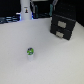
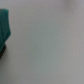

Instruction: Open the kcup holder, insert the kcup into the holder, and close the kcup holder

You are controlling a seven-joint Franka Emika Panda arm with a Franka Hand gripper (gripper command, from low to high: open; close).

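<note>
Showing the scene from the exterior view: a pale counter [image 1: 20, 55] carries the kcup holder [image 1: 65, 26], a black box-shaped drawer unit standing toward the exterior view's right and far side, turned at an angle to the counter's edge. Two slotted handle fronts are visible on its near face, one above the other, and both sit flush with the body, so the unit appears closed. The kcup [image 1: 30, 52], a small stubby pod with a whitish body and a green top, stands upright on the open counter nearer the camera, well apart from the kcup holder and to the exterior view's left of it. A faint shadow lies beside the pod.

At the far edge of the counter, the white body of the robot arm [image 1: 25, 9] rises near the exterior view's left of centre; its base stands behind the counter's far edge, well apart from both the kcup and the kcup holder. The gripper's two fingers show at the top of the exterior view, well apart from each other, so the gripper appears open.

The wrist view is heavily blurred. It shows mostly plain pale counter surface, with a teal-green shape [image 2: 4, 29] at one edge and a dark patch below it; what these are cannot be told. Neither pod nor drawer unit is recognisable in this view.
</note>
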